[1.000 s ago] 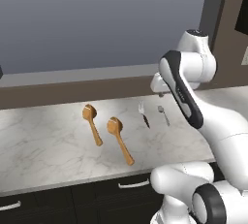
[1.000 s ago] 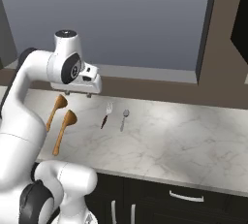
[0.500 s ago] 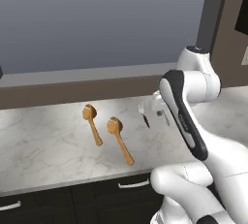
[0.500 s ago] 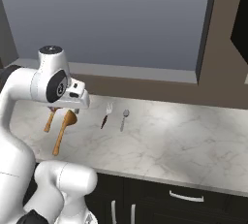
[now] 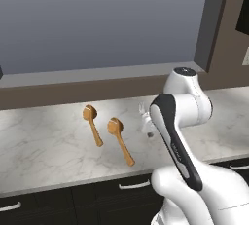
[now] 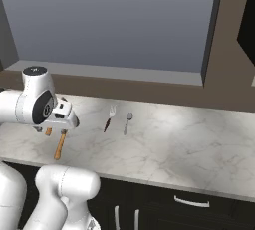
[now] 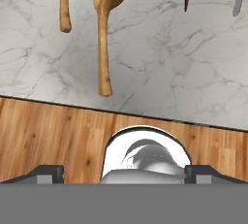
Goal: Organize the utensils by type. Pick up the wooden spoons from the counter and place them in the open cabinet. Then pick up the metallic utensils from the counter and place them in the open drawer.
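Observation:
Two wooden spoons (image 5: pixel 91 121) (image 5: pixel 119 137) lie side by side on the white marble counter (image 5: pixel 44 146), bowls toward the wall. In the hand view the nearer wooden spoon (image 7: pixel 103 24) lies just left of centre and the other one's handle (image 7: pixel 64 5) is further left. The small fork (image 6: pixel 108 119) and the silver spoon (image 6: pixel 127 122) lie to their right, close together. My gripper (image 7: pixel 124 173) hangs above the counter's front edge, near the wooden spoons' handle ends. It is open and its fingertips (image 7: pixel 46 172) stand wide apart with nothing between them.
Black cabinet fronts with silver handles (image 5: pixel 132 186) run under the counter. A brown ledge (image 6: pixel 149 92) and a grey wall panel rise behind it. A dark brown pillar (image 5: pixel 219 29) stands at the right. The wooden floor (image 7: pixel 58 136) lies below the counter edge.
The arm has swung down and to the left, bringing the hand from above the metal utensils toward the wooden spoons. The gripper stayed open. The utensils have not moved.

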Controlling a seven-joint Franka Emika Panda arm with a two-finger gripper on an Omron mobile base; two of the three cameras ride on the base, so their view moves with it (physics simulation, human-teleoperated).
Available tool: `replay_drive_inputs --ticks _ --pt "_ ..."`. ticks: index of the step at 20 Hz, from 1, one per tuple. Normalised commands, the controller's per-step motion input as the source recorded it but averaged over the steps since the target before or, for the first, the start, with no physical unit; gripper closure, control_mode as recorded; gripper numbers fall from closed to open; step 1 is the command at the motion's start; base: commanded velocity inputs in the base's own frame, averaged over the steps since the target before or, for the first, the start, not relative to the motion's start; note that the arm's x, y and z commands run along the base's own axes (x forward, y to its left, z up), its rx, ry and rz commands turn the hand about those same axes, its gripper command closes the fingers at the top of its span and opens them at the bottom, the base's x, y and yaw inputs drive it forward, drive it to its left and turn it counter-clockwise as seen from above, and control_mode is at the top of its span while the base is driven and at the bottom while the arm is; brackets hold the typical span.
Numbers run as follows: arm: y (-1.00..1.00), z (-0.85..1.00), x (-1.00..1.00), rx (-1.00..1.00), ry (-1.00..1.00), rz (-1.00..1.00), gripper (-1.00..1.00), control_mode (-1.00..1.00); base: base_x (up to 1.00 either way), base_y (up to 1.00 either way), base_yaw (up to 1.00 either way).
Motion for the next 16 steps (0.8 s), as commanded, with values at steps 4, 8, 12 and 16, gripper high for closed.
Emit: replay_drive_inputs --ticks 4,8,12,16 --pt "0.46 -0.29 -0.03 0.0 0.04 0.0 -1.0 -1.0 0.0 0.0 0.0" --pt "0.41 -0.28 0.1 0.0 0.0 0.0 -1.0 -1.0 0.0 0.0 0.0" --pt "0.27 -0.35 0.29 0.0 0.04 0.0 -1.0 -1.0 0.0 0.0 0.0" --pt "0.17 -0.34 0.56 0.0 0.12 0.01 -1.0 -1.0 0.0 0.0 0.0"
